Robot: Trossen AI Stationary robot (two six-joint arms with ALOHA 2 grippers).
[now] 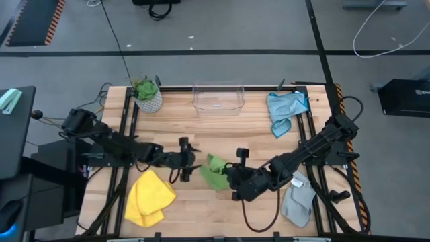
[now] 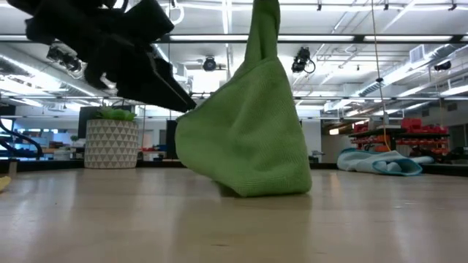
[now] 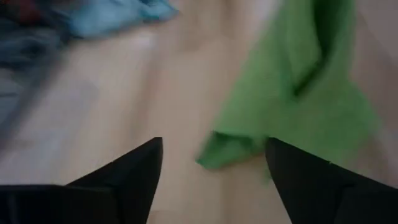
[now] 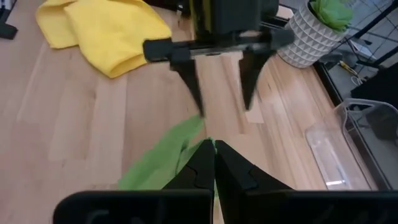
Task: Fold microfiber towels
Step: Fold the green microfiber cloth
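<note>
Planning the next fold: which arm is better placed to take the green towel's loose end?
Left. Its open left gripper hangs empty just beside the green towel, fingers facing it. The right gripper is shut on the towel's raised corner, so it is occupied.

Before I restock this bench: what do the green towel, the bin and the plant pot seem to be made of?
Green towel: soft, nubby fabric, probably microfiber; it drapes and bunches in the right gripper.
Bin: clear, glossy plastic by its look; the wooden table shows through.
Plant pot: white, matte, triangle-patterned; ceramic or plastic, unclear.
</note>
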